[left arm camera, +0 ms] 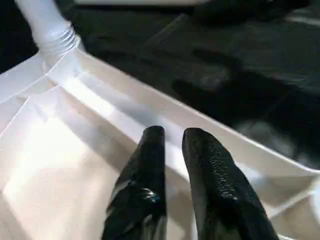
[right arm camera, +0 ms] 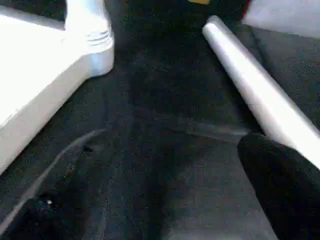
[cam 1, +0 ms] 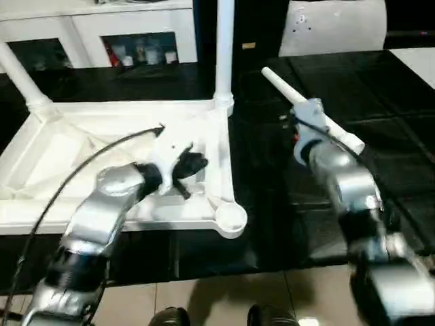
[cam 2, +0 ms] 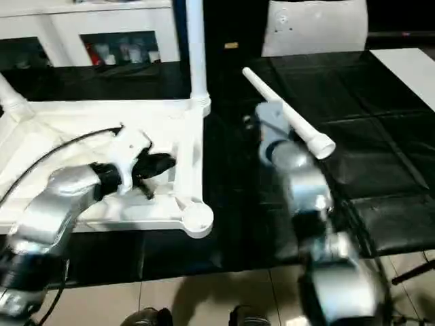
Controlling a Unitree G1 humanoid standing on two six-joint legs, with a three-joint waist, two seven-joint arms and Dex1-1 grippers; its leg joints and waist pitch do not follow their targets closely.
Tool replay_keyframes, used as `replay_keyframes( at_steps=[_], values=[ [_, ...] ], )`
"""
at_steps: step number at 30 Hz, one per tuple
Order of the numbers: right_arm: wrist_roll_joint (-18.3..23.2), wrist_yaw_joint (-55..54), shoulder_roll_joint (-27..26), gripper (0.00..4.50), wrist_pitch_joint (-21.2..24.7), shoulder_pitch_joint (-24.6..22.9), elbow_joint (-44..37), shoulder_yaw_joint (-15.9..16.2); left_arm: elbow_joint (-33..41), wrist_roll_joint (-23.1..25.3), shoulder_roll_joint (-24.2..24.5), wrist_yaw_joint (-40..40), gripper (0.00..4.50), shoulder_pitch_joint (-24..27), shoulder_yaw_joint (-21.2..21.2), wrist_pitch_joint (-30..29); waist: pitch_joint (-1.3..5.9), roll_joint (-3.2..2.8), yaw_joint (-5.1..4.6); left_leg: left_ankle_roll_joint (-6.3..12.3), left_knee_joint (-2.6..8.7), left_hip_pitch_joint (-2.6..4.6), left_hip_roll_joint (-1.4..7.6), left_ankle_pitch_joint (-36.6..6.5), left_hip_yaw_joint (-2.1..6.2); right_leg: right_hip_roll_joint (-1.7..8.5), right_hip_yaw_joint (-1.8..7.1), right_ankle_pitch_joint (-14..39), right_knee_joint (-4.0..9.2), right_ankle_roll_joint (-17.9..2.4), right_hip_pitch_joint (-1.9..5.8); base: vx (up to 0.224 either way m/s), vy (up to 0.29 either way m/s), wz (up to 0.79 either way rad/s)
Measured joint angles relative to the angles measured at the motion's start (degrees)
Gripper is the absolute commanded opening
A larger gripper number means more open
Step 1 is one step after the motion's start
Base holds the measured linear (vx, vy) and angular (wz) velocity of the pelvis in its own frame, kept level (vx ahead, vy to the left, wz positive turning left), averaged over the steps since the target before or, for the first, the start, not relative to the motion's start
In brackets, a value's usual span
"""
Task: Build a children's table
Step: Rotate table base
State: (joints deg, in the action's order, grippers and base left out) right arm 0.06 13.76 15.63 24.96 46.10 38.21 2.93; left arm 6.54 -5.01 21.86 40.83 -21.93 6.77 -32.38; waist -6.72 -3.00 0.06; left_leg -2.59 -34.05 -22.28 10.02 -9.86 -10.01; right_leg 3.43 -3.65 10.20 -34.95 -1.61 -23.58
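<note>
Your white plastic rectangular tabletop (cam 1: 102,136) lies upside down, ribbed underside up, on the black counter (cam 1: 380,102). Two long white tapered tube legs stand in its far sockets: one upright at the far right corner (cam 1: 224,47), one leaning at the far left corner (cam 1: 24,81). The near right round corner socket (cam 1: 231,219) is empty. Your left pincer (cam 1: 189,168) hovers over the tabletop's underside near its right rim, its two black fingers (left arm camera: 145,170) a narrow gap apart with nothing between them. A third white tube leg (cam 2: 285,112) lies loose on the counter to the right of the tabletop. Your right pincer (right arm camera: 280,185) is beside that leg, spread wide and gripping nothing.
</note>
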Motion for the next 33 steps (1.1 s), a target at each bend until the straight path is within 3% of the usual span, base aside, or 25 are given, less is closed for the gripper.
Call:
replay_keyframes(
  at_steps=[3, 6, 8, 10, 12, 16, 25, 33],
  values=[
    [-1.4, 1.4, 5.9, 4.50, -2.6, 6.1, 10.3, -0.6, 6.3, -1.6, 3.5, 1.4, 1.30, 4.7, -1.0, -3.0, -0.63, 0.08, 0.39, 0.02, 0.00, -0.50, 0.02, 0.0, 0.01, -0.02, -0.04, 0.0, -0.02, 0.0, -0.45, 0.000, 0.000, 0.00],
    [-2.4, 2.8, 7.3, 4.50, -5.4, 10.5, 17.5, -1.0, 13.7, -3.3, 6.9, 2.8, 1.45, 8.9, -2.5, -6.8, -1.59, 0.29, 0.24, 0.03, 0.04, -0.90, 0.07, 0.0, 0.01, -0.06, -0.07, 0.0, 0.00, -0.1, -0.88, 0.000, 0.000, 0.00],
    [-3.0, 3.0, 8.3, 4.50, -6.3, 11.3, 20.7, -1.5, 18.1, -4.8, 7.8, 3.8, 1.71, 10.5, -3.3, -8.7, -2.02, 0.27, 0.45, 0.32, 0.14, -1.04, 0.05, 0.2, -0.01, -0.04, -0.07, 0.1, 0.03, -0.2, -1.02, 0.000, 0.000, 0.00],
    [-3.3, 3.1, 8.7, 4.50, -7.3, 12.8, 24.2, -1.5, 22.3, -6.5, 9.6, 4.7, 1.84, 11.4, -4.9, -11.2, -2.95, 0.41, 0.68, 0.39, 0.15, -1.36, 0.05, 0.2, -0.02, -0.04, -0.07, 0.1, -0.03, -0.2, -1.43, 0.000, 0.000, 0.00],
    [-3.8, 3.3, 10.1, 4.50, -8.7, 13.6, 26.0, -1.4, 25.3, -7.8, 10.7, 5.2, 1.96, 12.3, -6.3, -13.3, -3.31, 0.28, 1.17, 0.47, 0.15, -1.68, 0.06, 0.3, -0.02, -0.04, -0.08, 0.1, -0.02, -0.2, -1.67, 0.000, 0.000, 0.00],
    [-4.9, 3.4, 12.0, 4.50, -10.2, 15.9, 30.1, -0.8, 29.3, -8.9, 13.4, 5.2, 2.28, 12.8, -8.7, -16.9, -4.52, 0.46, 1.85, 0.46, 0.17, -1.69, 0.07, 0.3, -0.03, -0.04, -0.09, 0.1, -0.03, -0.2, -1.70, 0.000, 0.000, 0.00],
    [-5.6, 4.4, 13.6, 4.50, -12.1, 18.0, 35.3, -1.4, 32.5, -10.9, 14.2, 3.9, 2.95, 13.0, -9.3, -20.8, -6.05, 0.29, 2.31, 0.44, 0.17, -1.72, 0.04, 0.3, -0.08, 0.00, -0.04, 0.1, -0.06, -0.2, -1.73, 0.000, 0.000, 0.00],
    [-6.9, 7.6, 16.8, 4.50, -14.3, 22.4, 36.8, -1.4, 32.7, -12.6, 15.9, 3.9, 3.69, 12.4, -10.5, -22.5, -6.19, 0.21, 2.14, 0.51, 0.26, -1.83, 0.06, 0.3, -0.14, -0.02, -0.05, 0.2, -0.10, -0.5, -1.92, 0.000, 0.000, 0.00]
  ],
)
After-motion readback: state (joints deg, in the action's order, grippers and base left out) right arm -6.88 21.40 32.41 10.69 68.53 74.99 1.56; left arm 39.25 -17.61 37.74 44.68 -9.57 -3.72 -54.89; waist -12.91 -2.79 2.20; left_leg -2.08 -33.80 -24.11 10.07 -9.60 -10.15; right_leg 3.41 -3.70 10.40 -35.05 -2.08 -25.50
